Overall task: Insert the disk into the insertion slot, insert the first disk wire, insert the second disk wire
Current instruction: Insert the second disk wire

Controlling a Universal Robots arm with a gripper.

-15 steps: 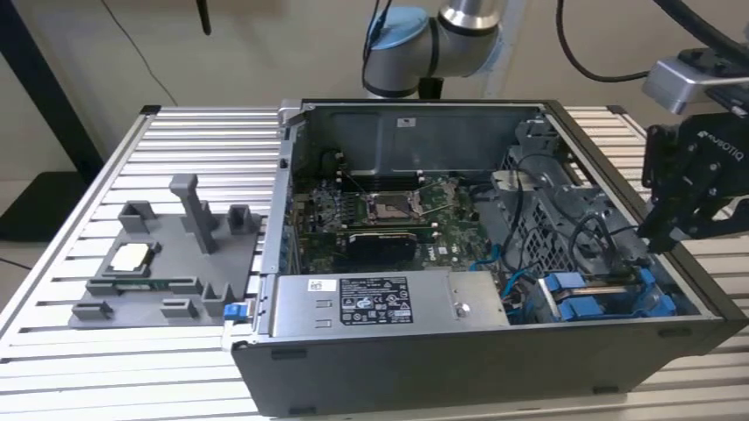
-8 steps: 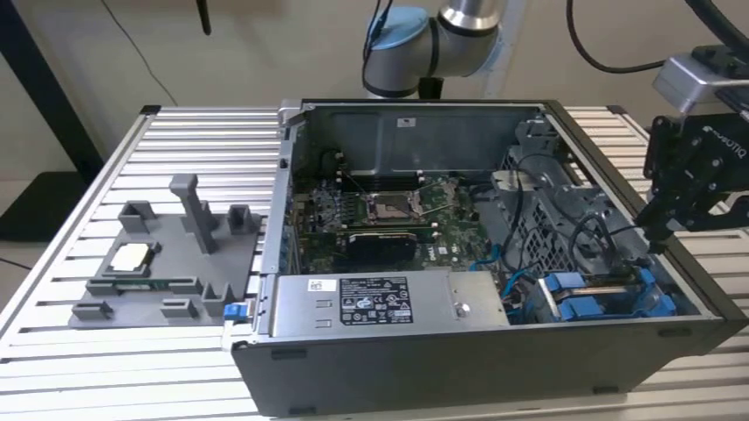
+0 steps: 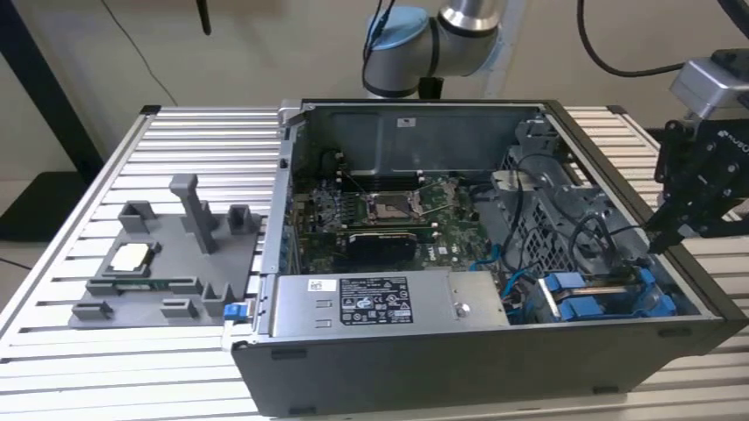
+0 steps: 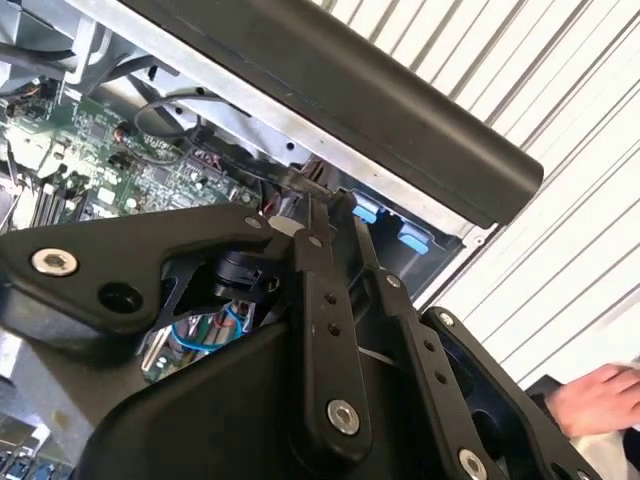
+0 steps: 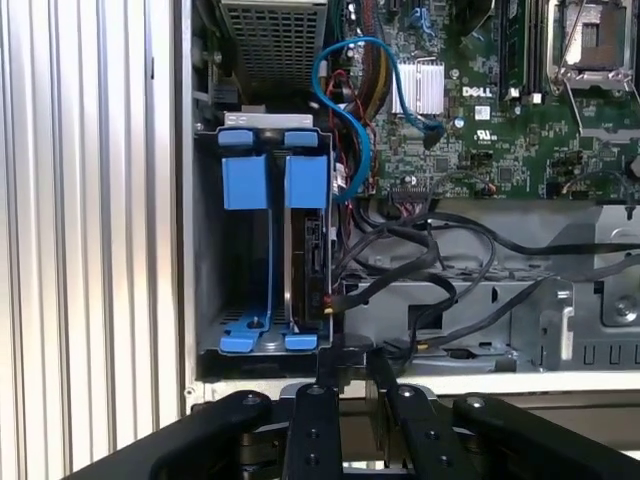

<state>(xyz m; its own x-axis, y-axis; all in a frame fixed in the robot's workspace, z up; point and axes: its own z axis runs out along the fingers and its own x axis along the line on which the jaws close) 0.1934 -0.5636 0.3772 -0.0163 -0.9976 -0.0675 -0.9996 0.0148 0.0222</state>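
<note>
Closest, our gripper hangs at the case edge, fingers pinched narrow with a black disk cable's end between them. Just beyond, one disk sits edge-on inside the slot, with two blue tabs above it. We judge insertion done and wiring in hand, which calls for fine, square alignment with the disk's edge. Farther off lie one blue wire and one circuit board.

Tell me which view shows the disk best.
The first wrist view: the disk stands edge-on in its blue carrier inside the insertion slot. The exterior view shows it in the case corner; the second wrist view catches its blue tabs.
</note>
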